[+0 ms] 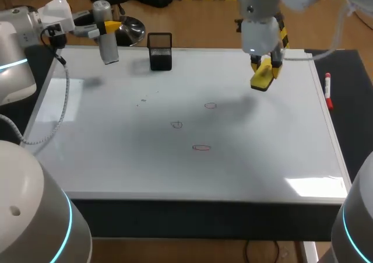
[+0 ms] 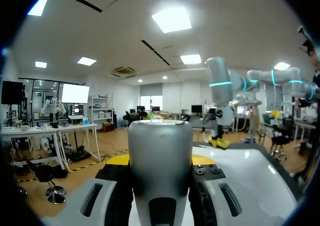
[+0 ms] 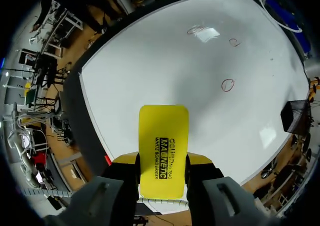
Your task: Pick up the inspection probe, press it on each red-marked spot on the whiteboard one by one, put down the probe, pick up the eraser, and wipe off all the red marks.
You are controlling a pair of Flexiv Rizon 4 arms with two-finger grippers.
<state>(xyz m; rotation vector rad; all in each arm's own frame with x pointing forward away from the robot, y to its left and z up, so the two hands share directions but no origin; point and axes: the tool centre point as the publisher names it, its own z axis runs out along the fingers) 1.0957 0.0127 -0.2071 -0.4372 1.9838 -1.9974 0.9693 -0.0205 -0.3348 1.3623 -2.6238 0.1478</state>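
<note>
Left gripper clamps the roughly upright inspection probe at the far-left corner of the whiteboard; three red marks sit mid-board; right gripper, the nearer one, holds the eraser above the far right, long axis along its fingers, nearest mark down-left toward the robot.

**Open middle, crowded far edge**

The whiteboard offers broad bare surface across its middle and near side. The three red marks lie flat there, well apart from anything standing. Along the far edge the black mesh holder stands upright. Near it, at the far-left corner, hangs the left gripper, clamped on the probe. Its white cable droops over the left side. Far right, the right gripper holds the eraser above the board, and a marker lies at the right edge.
</note>
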